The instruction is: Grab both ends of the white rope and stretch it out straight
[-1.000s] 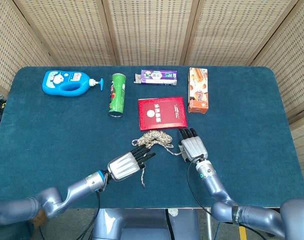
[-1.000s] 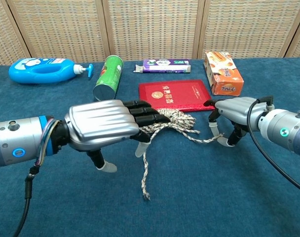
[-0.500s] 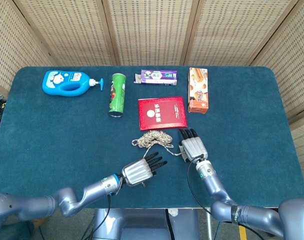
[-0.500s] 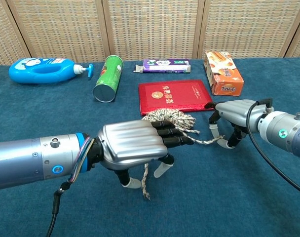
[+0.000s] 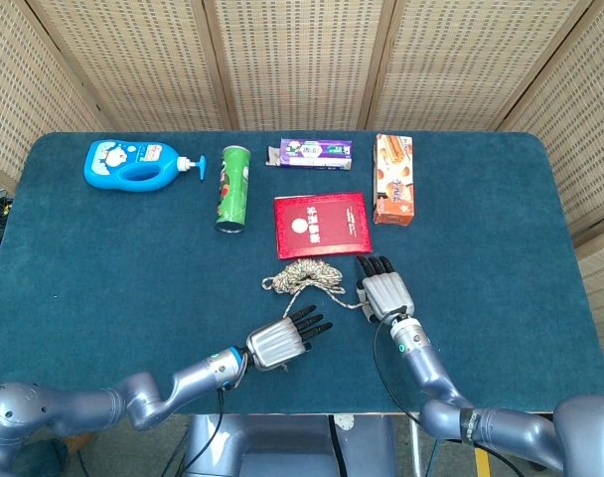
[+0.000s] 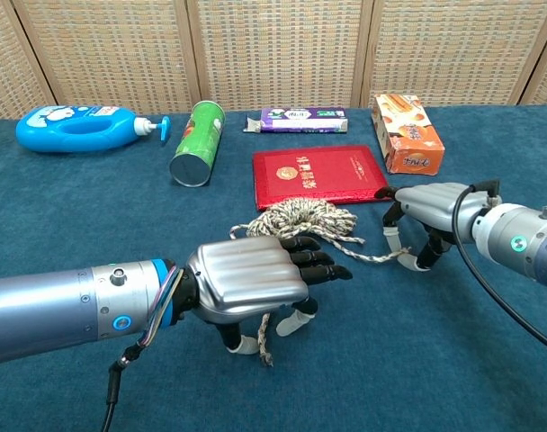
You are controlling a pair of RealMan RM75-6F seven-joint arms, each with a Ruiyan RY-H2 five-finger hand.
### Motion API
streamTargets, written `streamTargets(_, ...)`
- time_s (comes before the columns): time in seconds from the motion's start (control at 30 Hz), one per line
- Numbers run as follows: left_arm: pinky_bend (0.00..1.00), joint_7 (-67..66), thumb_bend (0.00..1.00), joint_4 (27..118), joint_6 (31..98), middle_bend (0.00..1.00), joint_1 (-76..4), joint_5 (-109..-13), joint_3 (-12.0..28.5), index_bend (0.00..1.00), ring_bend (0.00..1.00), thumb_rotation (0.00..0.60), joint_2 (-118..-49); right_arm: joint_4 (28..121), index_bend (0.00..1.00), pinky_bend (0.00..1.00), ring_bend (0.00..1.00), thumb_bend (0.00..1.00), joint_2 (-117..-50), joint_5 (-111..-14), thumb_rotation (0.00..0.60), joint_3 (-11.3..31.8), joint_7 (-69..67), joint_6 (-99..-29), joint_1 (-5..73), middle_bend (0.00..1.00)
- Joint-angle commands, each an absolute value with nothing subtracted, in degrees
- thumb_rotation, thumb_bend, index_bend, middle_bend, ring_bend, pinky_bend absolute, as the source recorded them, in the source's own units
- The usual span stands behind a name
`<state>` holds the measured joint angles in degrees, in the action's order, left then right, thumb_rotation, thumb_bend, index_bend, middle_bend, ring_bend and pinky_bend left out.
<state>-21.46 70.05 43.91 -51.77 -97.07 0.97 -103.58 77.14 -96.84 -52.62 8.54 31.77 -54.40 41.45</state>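
White rope (image 6: 302,217) lay bunched just before the red booklet (image 6: 318,173), one tail running under the left hand (image 6: 251,281), whose fingers were curled down over that loose end, seemingly to pinch it. Whether they gripped it I cannot tell; the right hand (image 6: 426,209) arched over the other tail, its hold likewise unclear.

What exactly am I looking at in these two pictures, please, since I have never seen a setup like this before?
These are two robot arms with metal hands, steered remotely by a person. One camera looks down from the robot's head, the other forward from its chest. On the blue table lie a white rope bunched in a pile, a red booklet, a green can on its side, a blue pump bottle, a purple packet and an orange box. The left hand is over one rope end near the table's front; the right hand is at the other end. I cannot tell whether either grips it yet.
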Motion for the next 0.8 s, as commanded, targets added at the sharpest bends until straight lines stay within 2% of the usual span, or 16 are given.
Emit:
streamTargets(0.03,0.0,-21.32,0.28,70.14,44.13,0.0,-51.91,-96.8,0.79,0.54,0.0,0.6,-103.45,77.11,0.66,0.0,0.0,0.47,-96.81,-52.7,0.6,8.48,31.67,-54.37,41.44,0.0)
streamTargets(0.8,0.0,-21.61,0.32,71.84,45.67,0.0,-52.75,-95.3,-0.48,0.55,0.0,0.6,-102.21,77.31,0.66,0.0,0.0,0.47,-96.57,-52.73,0.6,8.06,31.51,-54.78,41.01,0.0)
